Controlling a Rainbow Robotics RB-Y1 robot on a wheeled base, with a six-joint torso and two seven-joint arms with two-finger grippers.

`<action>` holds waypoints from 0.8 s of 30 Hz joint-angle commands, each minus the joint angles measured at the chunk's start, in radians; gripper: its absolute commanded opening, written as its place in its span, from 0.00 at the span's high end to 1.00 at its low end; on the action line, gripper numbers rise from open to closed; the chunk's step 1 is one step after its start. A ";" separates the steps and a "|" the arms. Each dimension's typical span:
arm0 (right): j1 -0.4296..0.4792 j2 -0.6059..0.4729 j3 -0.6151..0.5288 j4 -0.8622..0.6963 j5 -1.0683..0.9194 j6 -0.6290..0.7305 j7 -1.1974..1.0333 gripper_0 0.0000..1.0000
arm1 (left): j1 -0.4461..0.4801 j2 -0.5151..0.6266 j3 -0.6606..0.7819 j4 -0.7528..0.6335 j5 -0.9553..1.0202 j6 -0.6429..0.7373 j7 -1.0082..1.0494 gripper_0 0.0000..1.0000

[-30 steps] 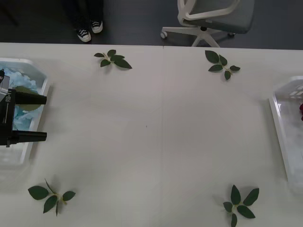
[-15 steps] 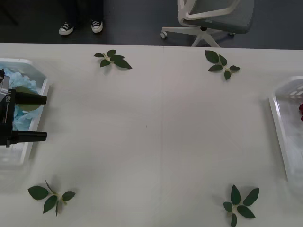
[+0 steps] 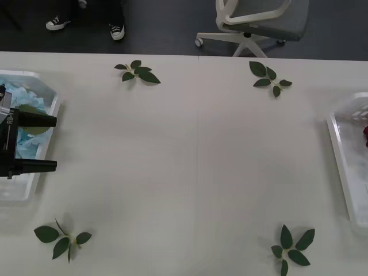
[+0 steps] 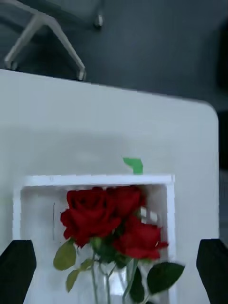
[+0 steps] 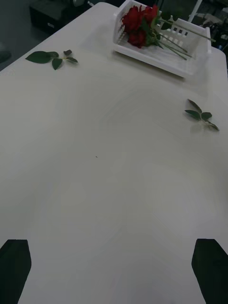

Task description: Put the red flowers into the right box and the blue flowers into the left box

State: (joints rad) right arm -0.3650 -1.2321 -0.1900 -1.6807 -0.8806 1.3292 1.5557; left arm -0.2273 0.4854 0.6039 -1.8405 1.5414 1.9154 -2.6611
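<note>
The pale sky-blue artificial hydrangea heads (image 3: 23,118) lie in the shallow white plastic left tray (image 3: 49,127) directly under the left gripper (image 3: 34,144), whose two black fingers are spread apart and hold nothing. The velvety red artificial roses (image 4: 109,218) lie bunched in the shallow white plastic right tray (image 4: 95,180), just ahead of the right gripper (image 4: 114,266), which is likewise released, its fingers wide at either side of the blooms.

Judging by the bare white worktop (image 3: 195,161), which carries just four loose dark green leaf sprigs (image 3: 137,72), the sorting looks finished, and the step in hand is to pull both arms clear. To do that well, each gripper should rise straight up before travelling sideways, so that a finger cannot catch a thin stem or a leaf and drag a flower over the tray's low rim. The jaws are best left apart until well above the petals. The sprigs need no handling.
</note>
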 commanded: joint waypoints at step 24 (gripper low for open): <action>-0.069 0.341 0.584 -0.232 -0.003 -0.637 0.179 0.00 | -0.009 0.035 0.010 -0.014 0.013 0.002 -0.036 0.00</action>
State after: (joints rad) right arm -0.3723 -0.8153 0.3889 -1.7803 -0.8138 0.5921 1.7632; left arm -0.2273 0.4855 0.6039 -1.8405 1.5416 1.9154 -2.6611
